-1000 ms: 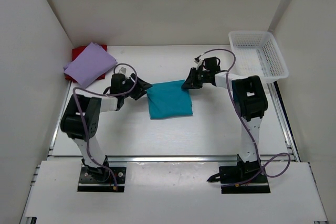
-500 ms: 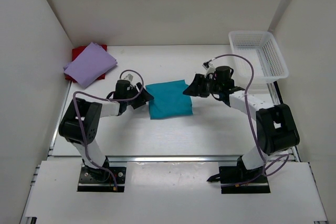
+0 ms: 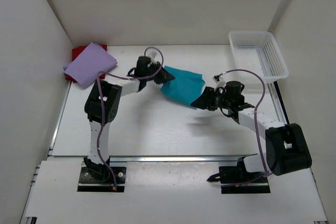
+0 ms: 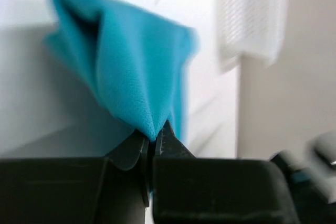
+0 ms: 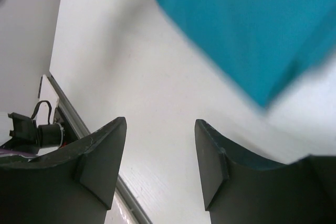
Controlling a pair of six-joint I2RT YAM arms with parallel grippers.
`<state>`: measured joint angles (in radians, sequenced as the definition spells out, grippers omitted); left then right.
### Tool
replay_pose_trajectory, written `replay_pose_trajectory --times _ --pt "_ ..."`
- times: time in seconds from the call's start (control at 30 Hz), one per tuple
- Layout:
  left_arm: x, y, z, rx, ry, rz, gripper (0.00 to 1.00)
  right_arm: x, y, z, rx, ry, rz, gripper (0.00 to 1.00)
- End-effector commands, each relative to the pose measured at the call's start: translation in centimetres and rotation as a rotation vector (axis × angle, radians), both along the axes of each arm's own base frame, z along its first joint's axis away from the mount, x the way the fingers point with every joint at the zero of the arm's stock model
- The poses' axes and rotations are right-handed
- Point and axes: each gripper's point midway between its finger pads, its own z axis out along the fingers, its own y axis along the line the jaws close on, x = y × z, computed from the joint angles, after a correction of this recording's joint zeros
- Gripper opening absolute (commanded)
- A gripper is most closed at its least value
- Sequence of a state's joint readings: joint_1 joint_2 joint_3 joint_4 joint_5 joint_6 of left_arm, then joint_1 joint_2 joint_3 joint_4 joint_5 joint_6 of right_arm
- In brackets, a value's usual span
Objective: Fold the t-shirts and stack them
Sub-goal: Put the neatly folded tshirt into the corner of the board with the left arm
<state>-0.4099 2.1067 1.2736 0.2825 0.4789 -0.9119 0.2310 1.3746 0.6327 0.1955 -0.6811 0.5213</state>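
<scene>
A folded teal t-shirt (image 3: 182,86) hangs lifted at mid-table, bunched and tilted, with my left gripper (image 3: 164,76) shut on its left edge. In the left wrist view the teal t-shirt (image 4: 134,72) droops from the pinched jaws of my left gripper (image 4: 154,136). My right gripper (image 3: 198,102) stands open just below the shirt's right corner, holding nothing. The right wrist view shows my right gripper (image 5: 160,129) with wide-apart fingers (image 5: 102,156) over bare table, the teal t-shirt (image 5: 252,30) beyond them. A folded purple t-shirt (image 3: 89,64) lies on a red one (image 3: 80,52) at the back left.
A white mesh basket (image 3: 258,55) stands at the back right corner. White walls close in the table on the left, back and right. A metal rail (image 3: 168,158) runs along the table's near edge.
My left gripper has closed on the teal shirt's edge and lifted it toward the back. My right gripper has let go, opened and drawn back toward the right front.
</scene>
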Motion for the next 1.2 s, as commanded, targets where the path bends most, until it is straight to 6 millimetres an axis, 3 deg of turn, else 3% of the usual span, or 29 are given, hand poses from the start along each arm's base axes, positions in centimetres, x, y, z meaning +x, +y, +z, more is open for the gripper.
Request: replay_pose_trajectory --times 0.0,0.07,0.1,0.13,0.17,0.2,0.23,0.3,0.33,0.37,0.4,0.43,0.47,0.5,0.53,0.6,0.63,0.7,0.73,0.93,1.0,1.17 --pt "6.0 2.3 10.2 -0.083 -0.156 0.061 0.00 -0.3 -0.7 1.1 0.035 -0.060 -0.017 0.53" --pt "9.6 5.6 15.6 -0.118 -0.245 0.120 0.00 -0.7 -1.0 0.5 0.033 -0.038 -0.015 0.53" --pt "10.8 8.1 16.3 -0.120 -0.249 0.165 0.00 -0.7 -1.3 -0.1 0.029 -0.019 -0.026 0.53" --pt "11.3 8.9 18.3 -0.128 -0.278 0.179 0.00 -0.8 -1.2 -0.1 0.031 -0.022 -0.020 0.53" --pt "12.1 11.4 20.2 -0.130 -0.309 0.223 0.00 -0.8 -1.0 -0.1 0.032 -0.024 -0.009 0.53" --pt "12.3 12.9 20.5 -0.115 -0.307 0.245 0.00 -0.8 -1.0 -0.3 0.034 -0.014 -0.009 0.53" --pt "12.6 15.7 21.8 -0.114 -0.331 0.299 0.00 -0.9 -0.7 -0.5 0.036 -0.006 0.004 0.53" --pt "12.5 22.9 22.3 -0.110 -0.346 0.446 0.00 -1.0 -0.1 -1.0 0.036 0.005 0.025 0.52" --pt "12.5 24.4 22.0 -0.128 -0.338 0.484 0.00 -1.2 0.4 -0.9 0.036 0.007 0.043 0.52" --pt "11.9 27.8 21.1 -0.138 -0.337 0.569 0.00 -1.3 0.6 -1.2 0.040 0.018 0.053 0.52" --pt "11.0 31.4 19.1 -0.127 -0.305 0.664 0.09 -1.6 1.1 -1.1 0.045 0.016 0.074 0.52" --pt "10.1 35.3 16.4 -0.125 -0.262 0.782 0.29 -1.9 1.5 -1.4 0.046 0.029 0.088 0.52" --pt "9.5 37.0 16.5 -0.140 -0.273 0.840 0.42 -2.2 2.1 -1.2 0.047 0.024 0.108 0.52" --pt "8.3 39.8 13.8 -0.116 -0.229 0.915 0.80 -2.5 2.1 -1.4 0.045 0.037 0.112 0.52" --pt "7.5 42.5 11.9 -0.091 -0.185 0.987 0.98 -3.0 2.8 -1.5 0.040 0.036 0.138 0.52" --pt "5.4 44.8 7.5 -0.067 -0.065 1.027 0.99 -3.8 3.5 -1.6 0.025 0.025 0.162 0.52" --pt "5.1 45.9 7.7 -0.089 -0.080 1.053 0.99 -4.6 4.1 -1.8 0.023 0.031 0.192 0.52" --pt "2.4 46.9 5.2 -0.118 -0.018 1.124 0.99 -5.5 4.5 -2.3 0.012 0.042 0.208 0.53" --pt "1.6 47.7 5.1 -0.115 -0.021 1.162 0.99 -5.9 4.5 -2.7 0.011 0.054 0.213 0.53" --pt "-1.2 47.8 4.7 0.028 0.022 1.206 0.99 -7.6 4.9 -3.6 -0.004 0.063 0.226 0.54" --pt "-2.1 47.1 4.3 0.076 0.018 1.196 0.99 -8.2 4.9 -3.8 -0.006 0.067 0.236 0.54" --pt "-4.7 40.9 3.3 0.159 -0.008 1.064 0.99 -8.9 4.4 -4.3 -0.015 0.059 0.217 0.54"
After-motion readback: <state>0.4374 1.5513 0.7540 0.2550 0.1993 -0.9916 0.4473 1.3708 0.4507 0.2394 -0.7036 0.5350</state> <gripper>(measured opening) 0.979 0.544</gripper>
